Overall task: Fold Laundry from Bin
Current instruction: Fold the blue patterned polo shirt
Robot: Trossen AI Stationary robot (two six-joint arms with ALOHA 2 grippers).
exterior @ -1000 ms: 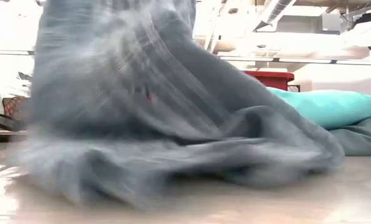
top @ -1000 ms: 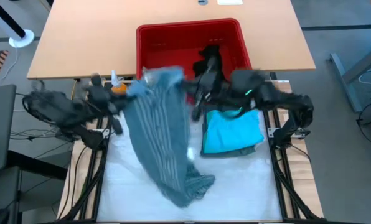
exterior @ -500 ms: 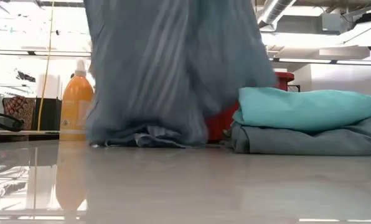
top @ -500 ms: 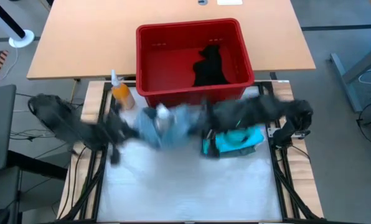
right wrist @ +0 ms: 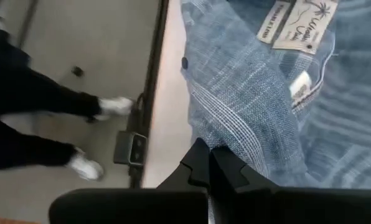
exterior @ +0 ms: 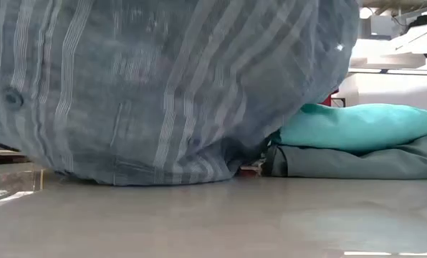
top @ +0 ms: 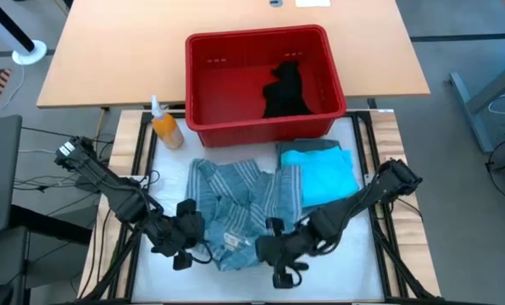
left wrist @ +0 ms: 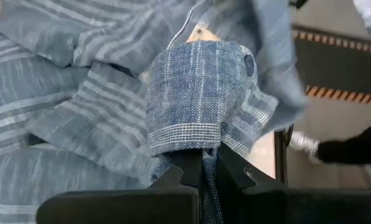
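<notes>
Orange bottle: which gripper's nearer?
Left. The left gripper sits at the striped shirt's near-left corner, on the same side of the table as the bottle. The right gripper is at the shirt's near-right corner, farther away.

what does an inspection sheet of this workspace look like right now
surface: pale table top, mostly bare toward the near edge
job's things: striped shirt spread out, crumpled; turquoise garment folded on grey-green garment; black garment in the red bin
clutter: orange bottle beside the bin
grippers: left gripper shut on the shirt's edge; right gripper shut on the shirt's edge
cables: cables trail off by the left arm
surroundings: a person's legs and shoes beside the table
</notes>
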